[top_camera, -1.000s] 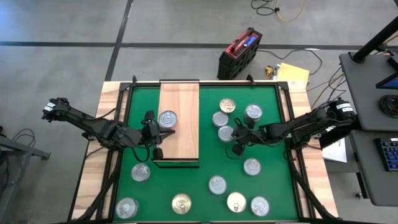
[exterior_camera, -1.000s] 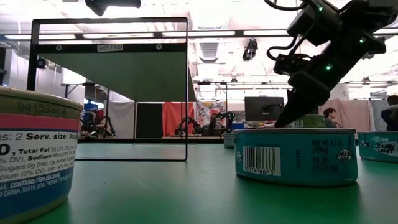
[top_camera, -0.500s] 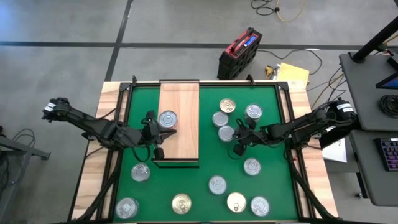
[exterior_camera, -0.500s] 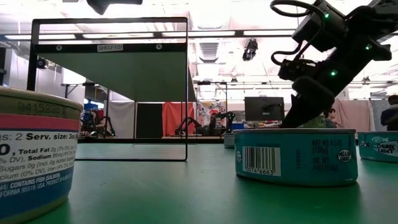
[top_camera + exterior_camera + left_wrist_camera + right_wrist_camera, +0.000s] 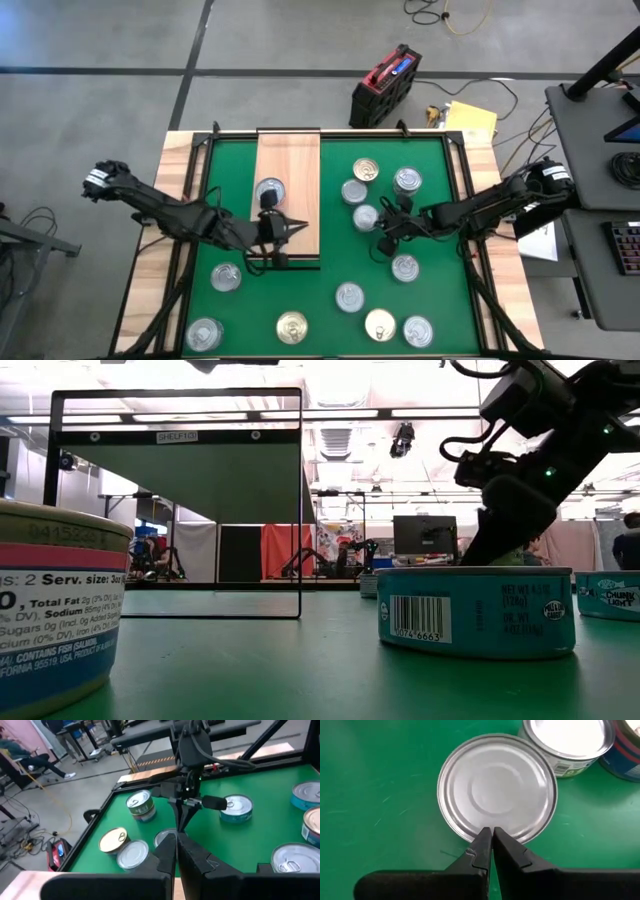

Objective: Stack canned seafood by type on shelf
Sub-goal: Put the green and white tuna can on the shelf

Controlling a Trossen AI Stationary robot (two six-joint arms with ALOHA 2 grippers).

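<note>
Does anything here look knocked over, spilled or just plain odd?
Nothing looks spilled, tipped or dented. All the cans sit flat. The one thing that stands out: only a single can sits on the wooden shelf, while the rest lie scattered unsorted across the green mat, gold lids mixed among silver.

- The shelf (image 5: 290,165) is pale wood with visible grain.
- The tin (image 5: 497,787) has a smooth, shiny silver metal lid.
- The table mat (image 5: 330,270) looks matt green.
- The nearest can (image 5: 475,610) wears a glossy printed label.
</note>
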